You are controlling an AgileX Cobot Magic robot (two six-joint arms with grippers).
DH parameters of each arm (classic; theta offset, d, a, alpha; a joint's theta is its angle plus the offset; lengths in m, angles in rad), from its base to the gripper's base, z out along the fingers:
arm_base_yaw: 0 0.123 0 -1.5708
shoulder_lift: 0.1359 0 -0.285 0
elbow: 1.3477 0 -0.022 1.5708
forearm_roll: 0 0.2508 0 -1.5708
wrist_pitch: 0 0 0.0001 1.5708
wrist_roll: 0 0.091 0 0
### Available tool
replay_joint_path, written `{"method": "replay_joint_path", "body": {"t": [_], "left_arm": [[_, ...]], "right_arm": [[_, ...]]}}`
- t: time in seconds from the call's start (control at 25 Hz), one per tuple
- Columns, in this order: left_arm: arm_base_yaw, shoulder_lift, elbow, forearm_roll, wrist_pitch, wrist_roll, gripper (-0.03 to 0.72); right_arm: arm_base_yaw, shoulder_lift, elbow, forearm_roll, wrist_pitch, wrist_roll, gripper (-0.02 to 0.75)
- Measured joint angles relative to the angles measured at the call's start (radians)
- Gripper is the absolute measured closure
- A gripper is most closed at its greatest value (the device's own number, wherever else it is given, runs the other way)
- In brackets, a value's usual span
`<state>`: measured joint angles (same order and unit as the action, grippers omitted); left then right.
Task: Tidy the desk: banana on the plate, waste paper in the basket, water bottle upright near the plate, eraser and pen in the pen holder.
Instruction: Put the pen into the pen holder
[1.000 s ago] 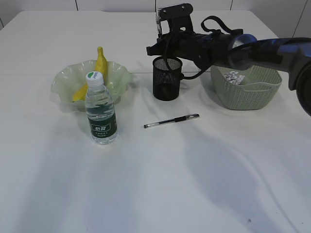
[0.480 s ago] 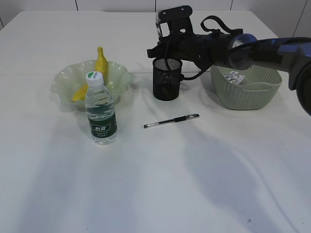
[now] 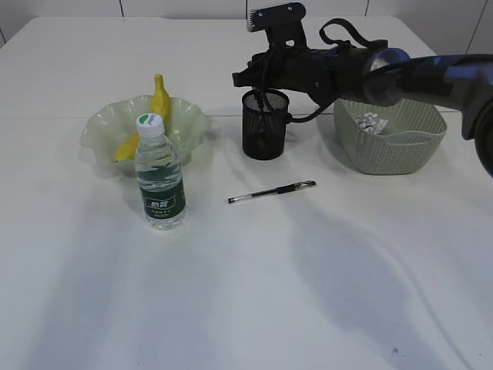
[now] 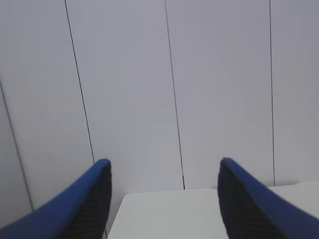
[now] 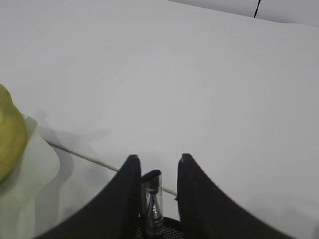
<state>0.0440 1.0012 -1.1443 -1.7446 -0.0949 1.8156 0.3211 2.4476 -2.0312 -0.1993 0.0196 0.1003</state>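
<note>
My right gripper point(image 3: 264, 83) hangs over the black mesh pen holder point(image 3: 264, 127). In the right wrist view its jaws point(image 5: 157, 159) stand open. A clear pen point(image 5: 152, 199) stands upright in the holder, leaning on the left finger, with a gap to the right one. A second pen point(image 3: 271, 192) lies flat on the desk point(image 3: 246, 293). The banana point(image 3: 158, 100) rests on the pale-green plate point(image 3: 104, 127). The water bottle point(image 3: 160, 177) stands upright in front of the plate. The waste paper point(image 3: 371, 122) lies in the sage-green basket point(image 3: 393, 150). No eraser shows. My left gripper point(image 4: 164, 164) is open and empty, facing a wall.
The basket stands just right of the pen holder, under my right arm. The plate's rim point(image 5: 30, 199) and the banana's end point(image 5: 10, 129) show at the left of the right wrist view. A seam point(image 3: 46, 117) crosses the desk behind the plate.
The right gripper's jaws have spread apart over the pen holder. Everything on the desk lies as before.
</note>
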Motion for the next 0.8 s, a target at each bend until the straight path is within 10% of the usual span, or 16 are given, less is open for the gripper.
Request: {"method": "replay_joint_path", "body": {"t": [0.8], "left_arm": [[0.0,0.0,0.0,0.0,0.0,0.0,0.214]], "right_arm": [[0.001,-0.178,-0.002,0.008,0.199,0.004,0.537]]}}
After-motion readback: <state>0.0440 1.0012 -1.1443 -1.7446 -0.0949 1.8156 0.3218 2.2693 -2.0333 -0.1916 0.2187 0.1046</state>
